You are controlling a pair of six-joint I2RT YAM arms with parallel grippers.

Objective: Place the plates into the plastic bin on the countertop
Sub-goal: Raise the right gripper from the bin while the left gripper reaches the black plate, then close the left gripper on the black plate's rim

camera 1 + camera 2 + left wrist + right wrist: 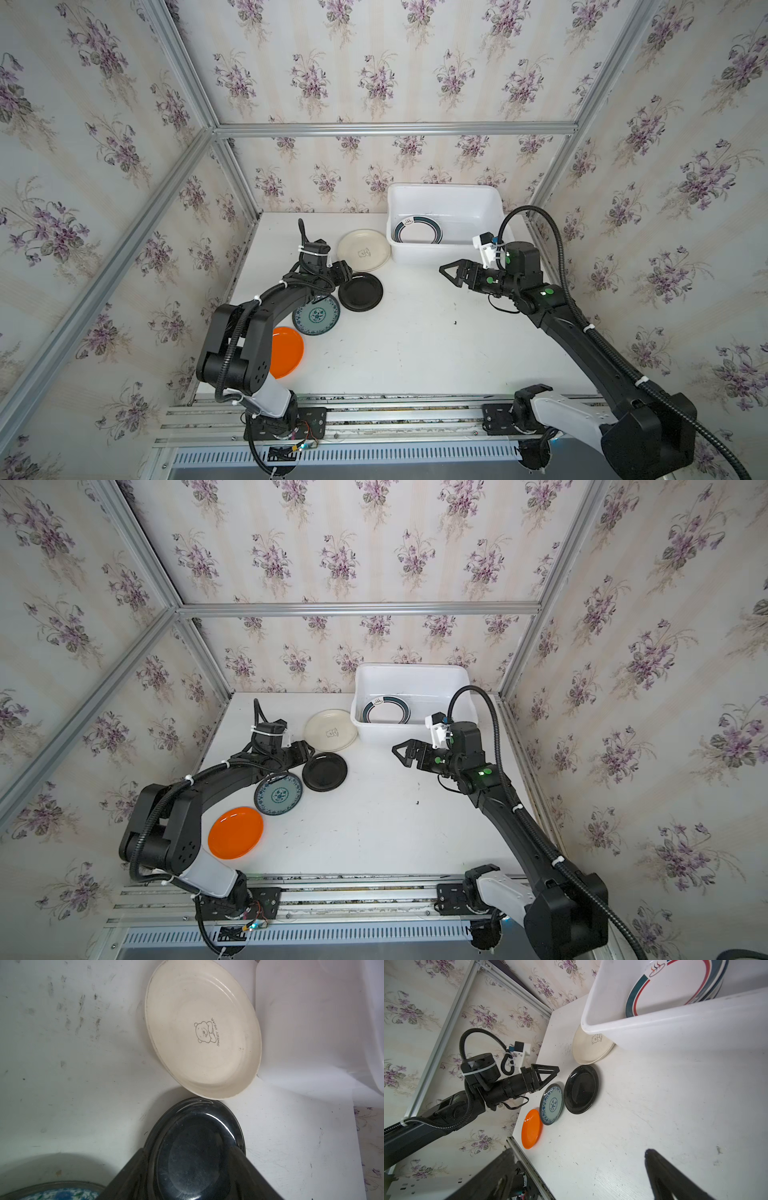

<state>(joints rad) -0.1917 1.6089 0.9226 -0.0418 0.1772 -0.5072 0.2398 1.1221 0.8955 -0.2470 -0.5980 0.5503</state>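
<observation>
Left gripper [345,272] half-open over the black plate [360,291], seemingly not gripping; right gripper [446,274] wide, empty. Glossy, stiff (slippery): pinch its rim.

Top views high overhead, near-identical, whole countertop [415,353]; wrist views lower, nearer, black plate [195,1153] common to both

Black jointed left arm [270,299] and right arm [582,345], with white base shells [270,399], ribbed black cable hoses [557,249], white zip ties [642,380] and green dot stickers [549,291]. The right gripper [442,269] has black triangular frames.
</observation>
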